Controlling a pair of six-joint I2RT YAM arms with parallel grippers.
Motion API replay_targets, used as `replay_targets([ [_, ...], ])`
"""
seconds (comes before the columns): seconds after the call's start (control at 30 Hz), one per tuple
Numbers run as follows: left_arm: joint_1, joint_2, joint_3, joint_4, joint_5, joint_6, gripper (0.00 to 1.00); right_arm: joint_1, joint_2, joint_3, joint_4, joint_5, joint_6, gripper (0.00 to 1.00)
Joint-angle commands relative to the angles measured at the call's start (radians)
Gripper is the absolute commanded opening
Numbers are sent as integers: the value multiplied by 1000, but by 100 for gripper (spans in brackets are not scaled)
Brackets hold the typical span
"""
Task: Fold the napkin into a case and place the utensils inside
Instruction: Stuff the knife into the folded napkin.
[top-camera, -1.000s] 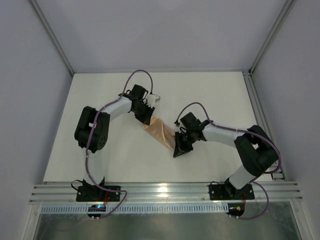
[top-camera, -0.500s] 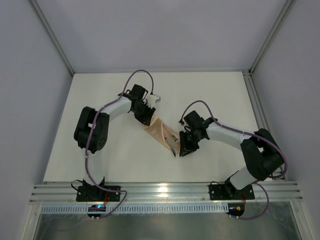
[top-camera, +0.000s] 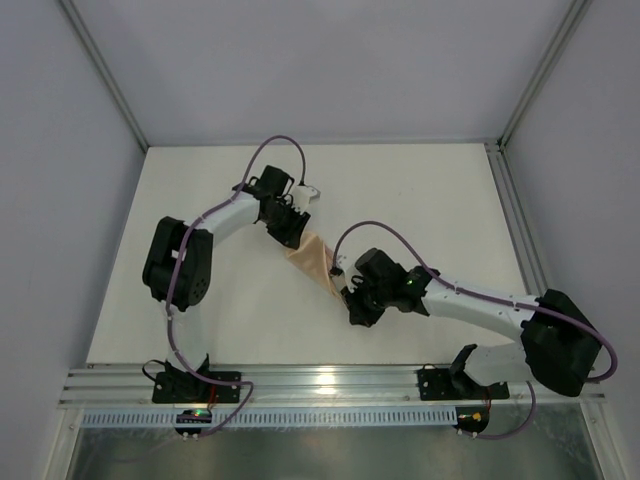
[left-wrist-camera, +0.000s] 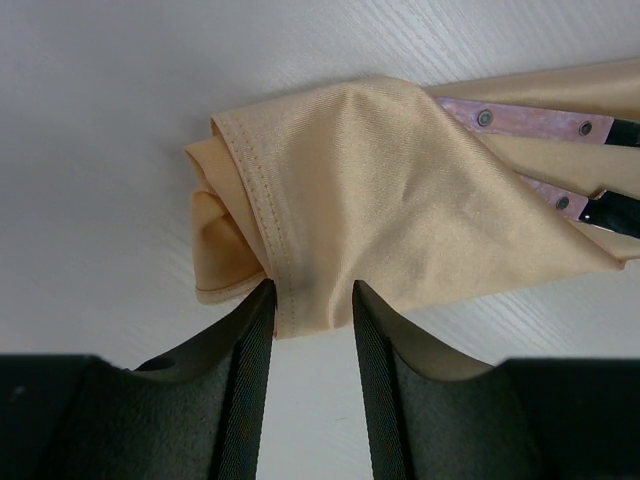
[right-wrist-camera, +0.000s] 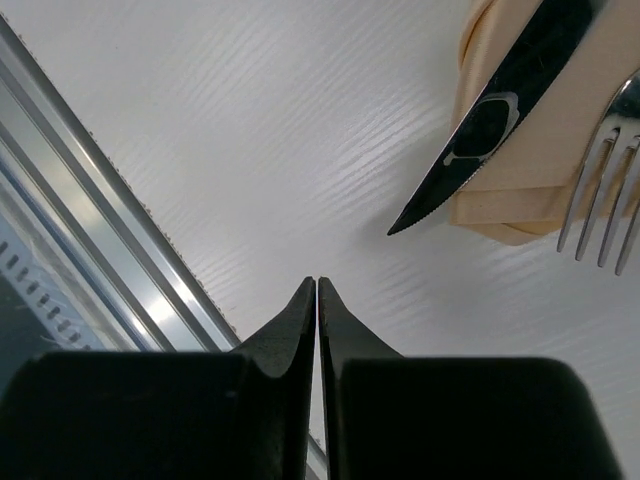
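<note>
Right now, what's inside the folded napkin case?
A knife and fork stick out of one end. Two pinkish handles show; the case covers their ends.

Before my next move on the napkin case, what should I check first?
1. Right gripper shut, holding nothing: ok.
2. Right gripper apart from the knife tip: ok.
3. Knife and fork lying in the case: ok, though blade and tines stick out.
4. Left gripper off the cloth: not ok, jaws open astride the hem.
5. Case folds holding without a grip: cannot tell.
</note>
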Motion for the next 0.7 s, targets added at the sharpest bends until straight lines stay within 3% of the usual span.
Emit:
replay_targets([
  [0.0,7,-41,18,-5,-4,-2,40,25,30,21,57,58,-43,6],
  [0.43,7,-35,23,1,-3,-26,40,44,225,58,94,150,127,10],
  [0.67,9,-41,21,-2,-4,-18,40,44,214,61,43,292,225,7],
])
